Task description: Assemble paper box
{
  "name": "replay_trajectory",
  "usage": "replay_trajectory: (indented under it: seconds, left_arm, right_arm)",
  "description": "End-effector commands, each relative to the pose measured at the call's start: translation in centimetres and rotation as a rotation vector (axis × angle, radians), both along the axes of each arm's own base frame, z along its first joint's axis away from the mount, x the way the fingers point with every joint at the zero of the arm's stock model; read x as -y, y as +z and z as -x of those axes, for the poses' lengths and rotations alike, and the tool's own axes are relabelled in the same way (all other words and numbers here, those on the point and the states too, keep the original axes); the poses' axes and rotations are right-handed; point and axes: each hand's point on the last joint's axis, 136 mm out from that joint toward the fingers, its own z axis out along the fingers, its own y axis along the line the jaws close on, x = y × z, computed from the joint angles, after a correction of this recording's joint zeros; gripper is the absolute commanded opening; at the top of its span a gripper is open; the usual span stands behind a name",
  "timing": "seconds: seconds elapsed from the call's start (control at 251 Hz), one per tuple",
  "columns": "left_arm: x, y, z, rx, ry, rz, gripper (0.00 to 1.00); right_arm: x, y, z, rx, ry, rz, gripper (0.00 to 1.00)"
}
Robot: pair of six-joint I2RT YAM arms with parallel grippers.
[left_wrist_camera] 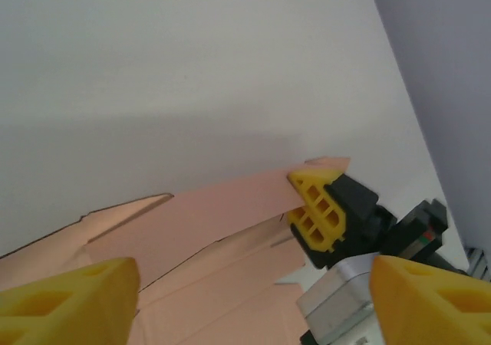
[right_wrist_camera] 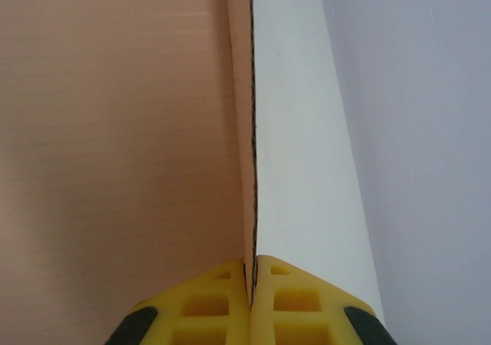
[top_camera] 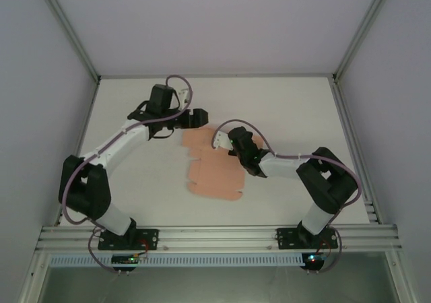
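The paper box (top_camera: 212,167) is a flat salmon-pink die-cut sheet lying mid-table between both arms. My right gripper (top_camera: 231,143) is at the sheet's far edge, shut on a flap that it holds raised. In the right wrist view the yellow fingertips (right_wrist_camera: 222,299) pinch the card's thin edge (right_wrist_camera: 250,169), and the flap's pink face (right_wrist_camera: 115,130) stands to the left. My left gripper (top_camera: 199,119) hovers at the sheet's far edge, open and holding nothing. In the left wrist view its gripper (left_wrist_camera: 249,276) looks over the sheet (left_wrist_camera: 207,238) toward the right gripper (left_wrist_camera: 316,207) on the lifted flap.
The white table (top_camera: 289,108) is enclosed by pale walls and aluminium posts (top_camera: 67,34). A slotted aluminium rail (top_camera: 215,236) runs along the near edge where both arm bases are bolted. Open table lies beyond and to either side of the sheet.
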Motion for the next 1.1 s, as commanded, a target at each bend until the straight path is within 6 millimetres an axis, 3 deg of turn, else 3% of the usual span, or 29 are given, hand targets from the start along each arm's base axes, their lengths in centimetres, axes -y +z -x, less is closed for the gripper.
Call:
replay_trajectory:
  seconds: [0.0, 0.227, 0.443, 0.551, 0.73, 0.846, 0.938, 1.098]
  left_arm:
    - [1.1, -0.7, 0.3, -0.047, -0.041, 0.024, 0.72]
    - [3.3, -3.1, 0.8, -0.155, -0.106, 0.08, 0.55]
    - [6.1, -2.1, 0.8, -0.179, -0.189, 0.28, 0.39]
    - [6.1, -2.5, -0.3, -0.161, -0.145, 0.274, 0.26]
    - [5.2, -2.7, -1.2, -0.106, -0.062, 0.251, 0.21]
    - [4.5, -1.9, -0.5, -0.061, -0.076, 0.247, 0.33]
    - [2.5, -1.8, 0.1, -0.021, -0.055, 0.19, 0.45]
    - [-3.9, -3.4, 1.3, 0.029, 0.083, 0.008, 0.92]
  right_arm:
    - [-0.3, 1.8, -0.1, 0.029, -0.021, -0.044, 0.0]
    - [-0.5, 2.7, 0.0, 0.033, -0.047, -0.133, 0.0]
    - [-1.5, 2.8, 0.6, 0.036, -0.033, -0.188, 0.0]
    - [-2.0, 2.7, 0.9, 0.048, -0.016, -0.195, 0.0]
    - [-2.3, 2.6, 1.1, 0.035, -0.024, -0.24, 0.0]
    - [-2.0, 2.3, 1.3, 0.015, -0.032, -0.245, 0.0]
    - [-0.9, 2.4, 1.1, 0.01, -0.067, -0.251, 0.0]
    - [0.6, 2.7, 1.6, -0.009, -0.096, -0.271, 0.0]
